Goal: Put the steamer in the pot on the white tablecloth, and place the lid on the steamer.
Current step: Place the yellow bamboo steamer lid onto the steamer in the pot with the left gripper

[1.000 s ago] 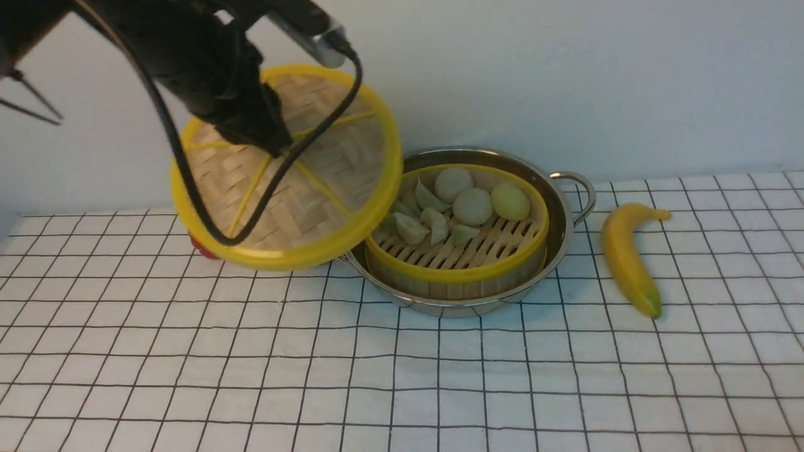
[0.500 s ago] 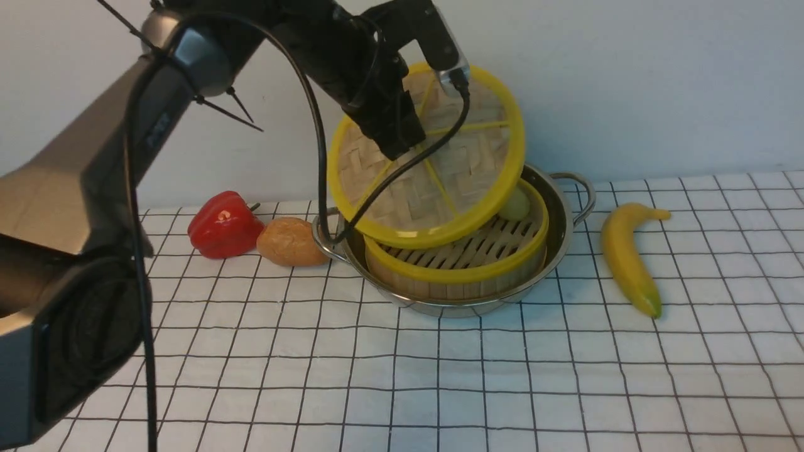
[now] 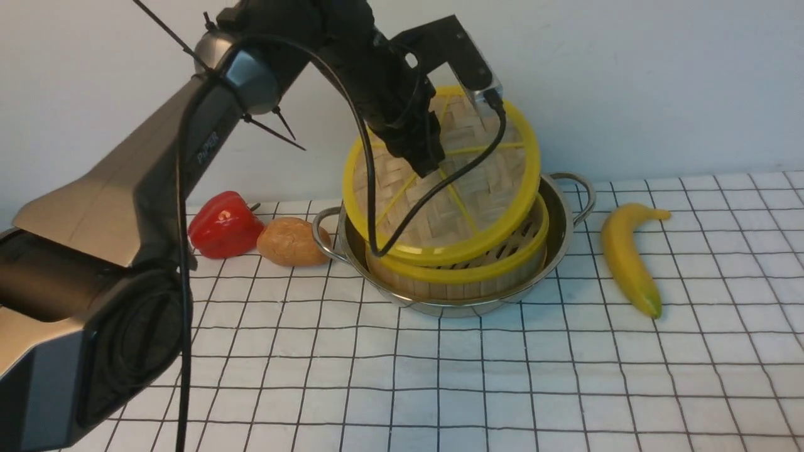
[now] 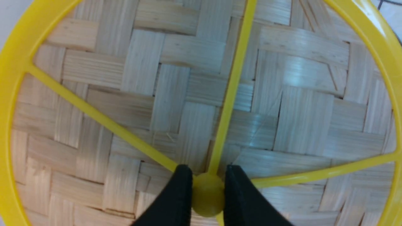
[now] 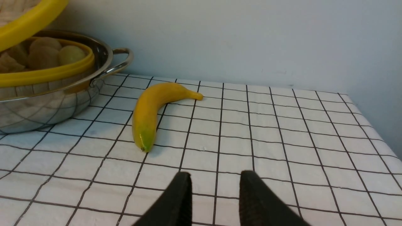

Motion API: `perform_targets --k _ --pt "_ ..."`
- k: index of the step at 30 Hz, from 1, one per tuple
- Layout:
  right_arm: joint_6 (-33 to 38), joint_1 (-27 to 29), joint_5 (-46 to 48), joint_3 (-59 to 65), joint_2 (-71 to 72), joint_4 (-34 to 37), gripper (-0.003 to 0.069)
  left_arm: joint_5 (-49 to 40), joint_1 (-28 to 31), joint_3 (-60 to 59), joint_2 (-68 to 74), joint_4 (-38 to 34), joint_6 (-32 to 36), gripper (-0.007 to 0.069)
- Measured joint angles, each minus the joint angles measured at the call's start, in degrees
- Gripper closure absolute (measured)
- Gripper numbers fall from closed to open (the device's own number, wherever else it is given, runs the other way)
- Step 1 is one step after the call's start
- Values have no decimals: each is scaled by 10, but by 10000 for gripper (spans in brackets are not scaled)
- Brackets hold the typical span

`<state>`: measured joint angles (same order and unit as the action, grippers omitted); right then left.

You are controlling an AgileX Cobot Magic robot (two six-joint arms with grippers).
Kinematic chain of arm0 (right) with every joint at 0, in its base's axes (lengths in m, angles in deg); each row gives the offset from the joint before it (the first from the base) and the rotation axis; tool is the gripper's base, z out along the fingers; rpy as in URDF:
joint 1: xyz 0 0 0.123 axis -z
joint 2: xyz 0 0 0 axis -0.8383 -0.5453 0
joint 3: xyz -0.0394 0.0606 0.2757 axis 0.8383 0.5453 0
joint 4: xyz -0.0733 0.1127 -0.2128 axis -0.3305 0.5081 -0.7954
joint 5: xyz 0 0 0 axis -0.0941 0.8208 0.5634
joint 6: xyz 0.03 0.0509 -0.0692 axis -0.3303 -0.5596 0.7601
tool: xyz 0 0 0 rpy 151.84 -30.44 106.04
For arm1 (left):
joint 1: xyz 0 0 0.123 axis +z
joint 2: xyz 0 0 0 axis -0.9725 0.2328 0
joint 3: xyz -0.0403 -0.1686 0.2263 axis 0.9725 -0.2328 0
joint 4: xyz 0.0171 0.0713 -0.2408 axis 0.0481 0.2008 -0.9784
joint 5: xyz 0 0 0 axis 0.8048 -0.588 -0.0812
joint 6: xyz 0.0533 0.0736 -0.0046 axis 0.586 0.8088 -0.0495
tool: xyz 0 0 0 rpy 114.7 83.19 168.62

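The steamer (image 3: 465,274) sits inside the shiny pot (image 3: 561,220) on the white tablecloth (image 3: 440,376). The woven lid (image 3: 483,201) hangs tilted over the steamer. Its near edge is low by the steamer's front rim and its far edge is raised. My left gripper (image 3: 428,168) is shut on the lid's yellow hub. In the left wrist view the lid (image 4: 141,94) fills the frame and the left gripper (image 4: 208,171) pinches the hub. My right gripper (image 5: 215,177) stands open over bare cloth, to the right of the pot (image 5: 47,106) and steamer (image 5: 47,75).
A red pepper (image 3: 223,225) and a brown bread roll (image 3: 290,242) lie left of the pot, the roll by its left handle. A banana (image 3: 628,257) lies to the pot's right. A wall stands close behind the pot. The cloth ends at the table's right edge (image 5: 377,131).
My left arm has carried the lid to the right and down, from beside the pot to over the steamer, and the lid now hides the buns. The right gripper has stayed put.
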<state>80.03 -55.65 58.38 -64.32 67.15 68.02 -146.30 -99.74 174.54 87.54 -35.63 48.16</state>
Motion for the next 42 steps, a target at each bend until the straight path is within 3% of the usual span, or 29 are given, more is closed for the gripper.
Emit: perform_targets --k 12,26,35,42 --pt "0 0 0 0 0 0 419 -2 -14 0 0 40 -111 508" --pt "0 0 0 0 0 0 419 -2 -14 0 22 29 -122 508" --pt "0 0 0 0 0 0 419 -2 -14 0 32 25 -99 508" --pt "0 0 0 0 0 0 419 -2 -14 0 46 23 -12 508"
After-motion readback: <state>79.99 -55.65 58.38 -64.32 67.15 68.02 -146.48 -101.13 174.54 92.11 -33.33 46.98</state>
